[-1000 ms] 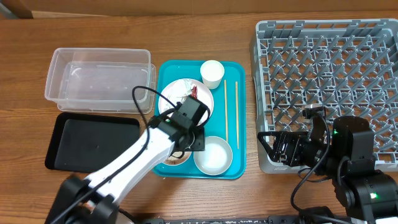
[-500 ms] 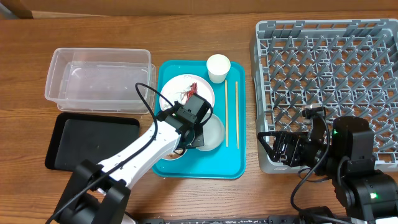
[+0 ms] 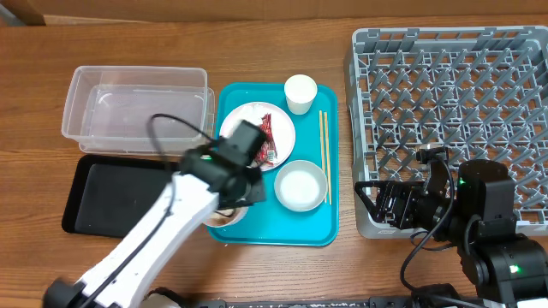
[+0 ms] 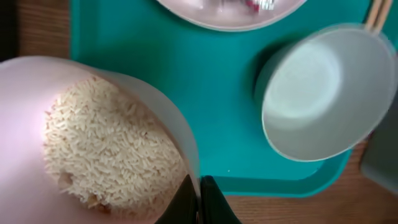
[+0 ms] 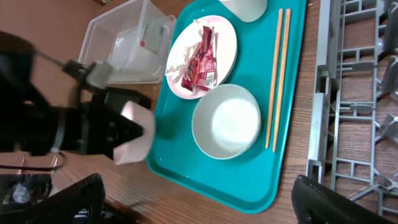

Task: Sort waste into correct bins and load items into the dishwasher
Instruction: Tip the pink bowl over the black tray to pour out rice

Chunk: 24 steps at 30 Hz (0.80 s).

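Our left claw (image 4: 199, 198) is pinched shut on the rim of the pinkish bowl (image 4: 37, 93), which hangs over the teal tray's (image 4: 217, 112) near-left corner, heaped with rice grains (image 4: 106, 155). We should carry it level to the nearby black tray (image 3: 120, 192), then tip slowly. Our right claw (image 3: 370, 204) gapes empty beside the dish rack (image 3: 445, 85).

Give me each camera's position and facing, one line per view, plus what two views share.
Overhead: above the table, facing straight down on teal tray, dish rack; left arm and right arm show.
Left wrist: on the left arm, facing down; left gripper shut on the pinkish dish of rice.
Right wrist: beside the rack, facing across the tray; right gripper fingers open at bottom corners.
Shared: white bowl in both wrist views.
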Available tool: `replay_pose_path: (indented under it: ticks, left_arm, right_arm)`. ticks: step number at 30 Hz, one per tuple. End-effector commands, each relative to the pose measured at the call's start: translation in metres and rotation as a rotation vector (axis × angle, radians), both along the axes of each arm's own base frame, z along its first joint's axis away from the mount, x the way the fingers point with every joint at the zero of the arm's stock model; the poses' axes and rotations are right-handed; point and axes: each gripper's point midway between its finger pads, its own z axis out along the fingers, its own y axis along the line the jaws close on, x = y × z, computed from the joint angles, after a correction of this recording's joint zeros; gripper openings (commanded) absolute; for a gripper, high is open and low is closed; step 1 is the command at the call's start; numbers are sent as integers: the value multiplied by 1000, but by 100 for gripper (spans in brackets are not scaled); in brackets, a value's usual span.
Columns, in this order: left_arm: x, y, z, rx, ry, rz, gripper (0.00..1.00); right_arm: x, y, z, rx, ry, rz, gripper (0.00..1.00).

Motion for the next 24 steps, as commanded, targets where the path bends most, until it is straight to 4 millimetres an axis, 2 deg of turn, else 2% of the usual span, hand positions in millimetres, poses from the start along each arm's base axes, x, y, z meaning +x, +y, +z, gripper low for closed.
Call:
replay_pose_path:
  ticks: [1, 5, 12, 17, 21, 23, 24]
  left_arm:
    - [7, 10, 37, -174, -64, -8, 4]
    - [19, 38, 60, -384, -118, -1, 4]
    - [36, 92, 79, -844, -263, 76, 4]
    - [46, 132, 75, -1056, -375, 182, 4]
    - [51, 145, 81, -1237, -426, 255, 4]
    - [51, 149, 79, -1240, -452, 251, 4]
    - [51, 150, 71, -1205, -444, 241, 4]
  right_arm:
    - [1, 2, 12, 4, -39, 14, 98]
    - [1, 2, 12, 4, -39, 14, 98]
    - [1, 2, 12, 5, -40, 14, 98]
    - [0, 2, 12, 4, -36, 14, 98]
    - [0, 2, 12, 4, -36, 14, 98]
    - [0, 2, 12, 4, -36, 14, 98]
    - [0, 2, 12, 4, -36, 14, 98]
